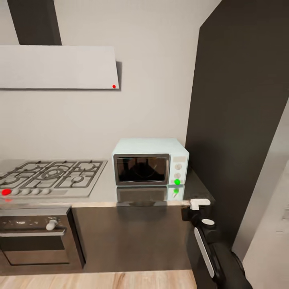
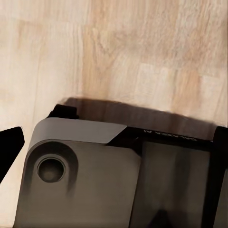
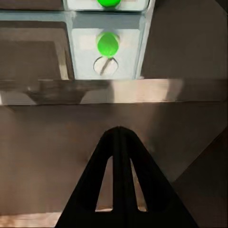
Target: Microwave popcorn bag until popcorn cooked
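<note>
Microwave [image 1: 150,161] door closed, dark glass hides interior, right pincer [image 3: 119,142] pressed together below countertop [image 1: 104,188] edge, left unclear.

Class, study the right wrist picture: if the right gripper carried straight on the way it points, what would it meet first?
Probably the countertop front edge, just below the microwave; the right gripper has its fingers together. Depth is unclear.

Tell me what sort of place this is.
A home kitchen: a gas hob with an oven under it, a hood above, and a microwave on the steel countertop.
</note>
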Available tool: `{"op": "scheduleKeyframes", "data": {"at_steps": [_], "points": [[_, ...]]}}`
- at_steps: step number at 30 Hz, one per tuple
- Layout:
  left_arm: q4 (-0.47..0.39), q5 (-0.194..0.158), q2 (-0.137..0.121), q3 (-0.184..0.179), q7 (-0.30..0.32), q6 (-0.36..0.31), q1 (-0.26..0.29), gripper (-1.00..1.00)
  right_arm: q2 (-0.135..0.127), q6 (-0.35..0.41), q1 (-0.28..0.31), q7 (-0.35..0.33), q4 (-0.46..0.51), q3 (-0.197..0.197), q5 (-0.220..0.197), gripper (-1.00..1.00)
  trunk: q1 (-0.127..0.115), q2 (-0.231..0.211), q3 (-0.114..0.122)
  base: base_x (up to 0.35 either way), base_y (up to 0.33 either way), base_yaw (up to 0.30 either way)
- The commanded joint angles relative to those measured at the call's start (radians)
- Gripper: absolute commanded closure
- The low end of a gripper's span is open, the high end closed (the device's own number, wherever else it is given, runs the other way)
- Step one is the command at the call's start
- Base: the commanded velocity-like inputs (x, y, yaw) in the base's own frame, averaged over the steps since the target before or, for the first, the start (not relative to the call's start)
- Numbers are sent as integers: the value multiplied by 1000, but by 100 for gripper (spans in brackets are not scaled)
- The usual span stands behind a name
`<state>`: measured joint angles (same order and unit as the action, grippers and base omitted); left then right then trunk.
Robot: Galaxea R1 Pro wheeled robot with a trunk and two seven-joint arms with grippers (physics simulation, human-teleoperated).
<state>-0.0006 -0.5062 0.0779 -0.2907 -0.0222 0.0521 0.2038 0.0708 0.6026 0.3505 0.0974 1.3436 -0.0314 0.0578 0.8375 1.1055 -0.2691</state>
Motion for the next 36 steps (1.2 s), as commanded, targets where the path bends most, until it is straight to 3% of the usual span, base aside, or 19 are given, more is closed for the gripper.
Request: {"op": "scheduleKeyframes", "data": {"at_steps": [1, 4, 7, 12, 14, 16, 18, 20, 24, 28, 36], "points": [[1, -8, 0, -8, -2, 3, 0, -100, 0, -1, 1, 1, -48, -1, 6, 100, -1, 1, -1, -342, 0, 0], [1, -9, 0, -8, -2, 3, 1, -100, 0, -80, 2, 0, -300, 3, 9, 100, -1, 1, -1, -327, 0, 0], [1, -9, -1, -7, -2, 3, 1, -100, -1, -187, 2, 0, -453, 3, 7, 100, -1, 1, -1, -134, 0, 0], [1, -9, -1, -7, -2, 3, 0, -100, -11, -303, 2, -1, -725, 3, 7, 100, -1, 1, -1, -18, 0, 0], [1, -9, -1, -7, -2, 3, 1, -100, -12, -363, 2, -1, -875, 3, 9, 100, -1, 1, -1, -2, 0, 0], [1, -10, -1, -7, -3, 3, 0, -100, -13, -430, 2, -1, -1030, 3, 15, 100, -1, 1, -1, 0, 0, 0], [1, -9, -1, -7, -3, 3, 0, -100, -14, -551, 1, -2, -1220, 0, 18, 100, -1, 1, -1, 0, 0, 0], [1, -10, -1, -7, -4, 3, 0, -100, -16, -624, 1, -2, -1325, -1, 17, 100, -1, 1, -1, 0, 0, 0], [1, -11, -2, -7, -5, 3, 0, -100, -38, -666, -20, -3, -1373, -2, 12, 100, -1, 1, -1, 0, 0, 0], [1, -11, -3, -7, -5, 3, 0, -100, -39, -731, -125, -2, -1377, 2, 6, 100, -1, 1, -1, 0, 0, 0], [-4, -11, -29, -2, -7, 5, 2, -100, -43, -725, -120, -5, -1376, 5, 4, 100, -1, 1, -1, 0, 0, 0]]}}
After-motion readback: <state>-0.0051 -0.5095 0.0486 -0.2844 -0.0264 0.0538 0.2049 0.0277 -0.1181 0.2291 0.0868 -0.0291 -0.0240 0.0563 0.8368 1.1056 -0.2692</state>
